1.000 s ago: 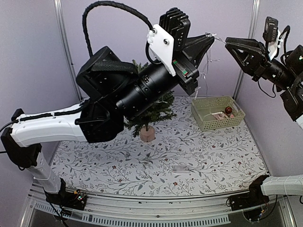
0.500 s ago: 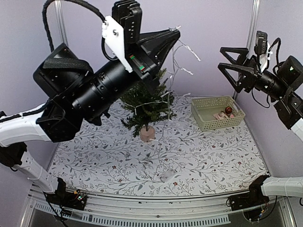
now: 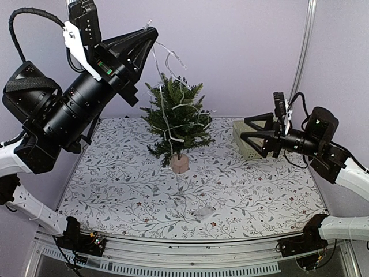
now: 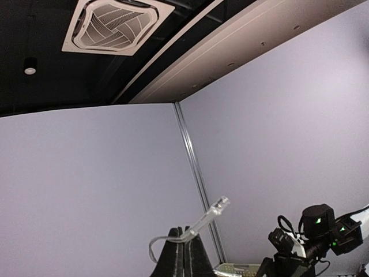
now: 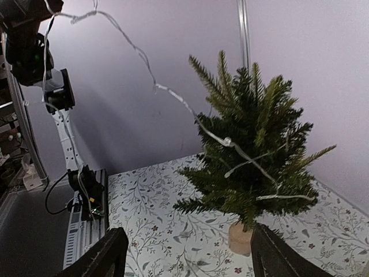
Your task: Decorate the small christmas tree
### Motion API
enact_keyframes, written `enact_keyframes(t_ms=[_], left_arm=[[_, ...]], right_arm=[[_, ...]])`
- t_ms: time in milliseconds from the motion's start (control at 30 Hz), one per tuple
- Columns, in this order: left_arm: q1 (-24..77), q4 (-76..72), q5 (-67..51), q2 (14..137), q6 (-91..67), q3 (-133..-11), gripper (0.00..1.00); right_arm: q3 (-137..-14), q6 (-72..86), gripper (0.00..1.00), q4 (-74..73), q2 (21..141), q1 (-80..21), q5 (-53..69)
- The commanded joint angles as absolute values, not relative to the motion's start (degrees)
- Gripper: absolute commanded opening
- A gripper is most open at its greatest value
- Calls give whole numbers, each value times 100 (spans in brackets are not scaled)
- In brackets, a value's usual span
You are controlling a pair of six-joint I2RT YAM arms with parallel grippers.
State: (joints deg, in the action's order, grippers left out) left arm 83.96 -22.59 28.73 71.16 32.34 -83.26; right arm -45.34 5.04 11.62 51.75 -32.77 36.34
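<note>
Top external: left gripper (image 3: 151,32) pinches the light string (image 3: 176,137) high above the small christmas tree (image 3: 179,115) at the back of the counter (image 3: 248,184) — a hard tug could topple it. Right gripper (image 3: 243,128) open, empty.

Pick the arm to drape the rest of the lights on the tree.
Left. The left gripper is shut on the lights above the tree, strand trailing over the branches. The right gripper is open, empty, off to the side.
</note>
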Motion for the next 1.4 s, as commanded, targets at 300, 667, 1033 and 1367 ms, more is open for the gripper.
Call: enact_keyframes(t_ms=[300, 667, 1033, 1367], left_arm=[[8496, -2259, 3335, 6778, 3271, -8046, 0], [8498, -2314, 3357, 6753, 3386, -8038, 0], [8509, -2303, 3458, 6653, 3339, -7920, 0], [8508, -2242, 3906, 6572, 3268, -7798, 0]], right_arm=[[-3466, -679, 76, 2255, 6544, -5441, 2586], [-3335, -926, 74, 4354, 8884, -6334, 2496], [-3855, -661, 69, 5240, 10315, -6480, 2971], [-3958, -502, 32, 5546, 10898, -6580, 3092]])
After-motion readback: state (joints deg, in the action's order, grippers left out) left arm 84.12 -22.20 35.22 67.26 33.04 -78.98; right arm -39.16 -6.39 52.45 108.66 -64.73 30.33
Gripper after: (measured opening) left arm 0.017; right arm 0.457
